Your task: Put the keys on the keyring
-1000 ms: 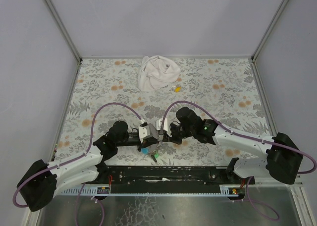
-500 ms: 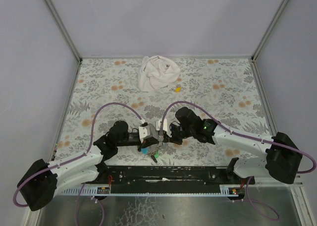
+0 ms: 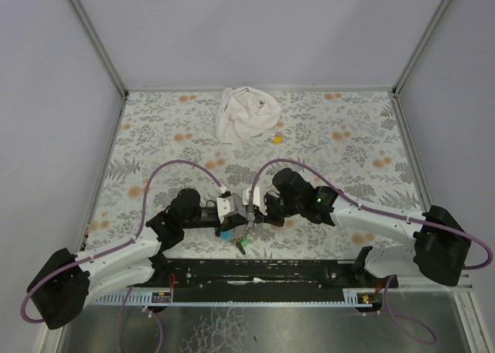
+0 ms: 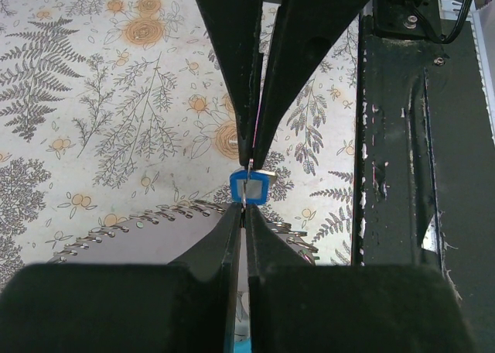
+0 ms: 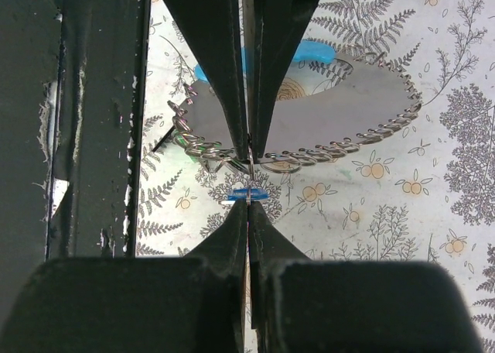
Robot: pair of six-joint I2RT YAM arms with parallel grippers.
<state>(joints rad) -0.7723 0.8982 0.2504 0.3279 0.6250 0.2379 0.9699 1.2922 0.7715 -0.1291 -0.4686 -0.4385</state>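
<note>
- Grip state: the left fingers [image 4: 220, 245] are pressed together and a thin silver wire runs into their tips. I judge them clamped on the keyring [image 5: 205, 147], a small thin metal ring on a curled grey fabric strap [image 5: 340, 97] with a bright blue inner side.
- The right fingers [image 5: 232, 241] are together too, tip to tip with the left pair. Whether they pinch the ring or the key beside it cannot be told.
- Between the two sets of tips sits the blue-capped key [image 4: 249, 187], a small silver key with a square blue plastic head, touching the ring wire. Whether it is fully threaded cannot be told.
- A green-capped key [image 3: 242, 246] dangles just below the meeting point in the top view, over the near edge of the floral-patterned bench [image 3: 348, 136].
- The step in hand looks like feeding a key round the ring's coil. To do it well, one pair should only anchor the ring. The other should turn in small arcs along the wire rather than pull outward, or the thin ring may slip or spring free.
- Letting the strap hang loose should stop it twisting into the tips.
- Farther out, a crumpled white towel [image 3: 246, 113] and a small yellow scrap [image 3: 276, 138] lie at the far side, well apart from the work.
</note>
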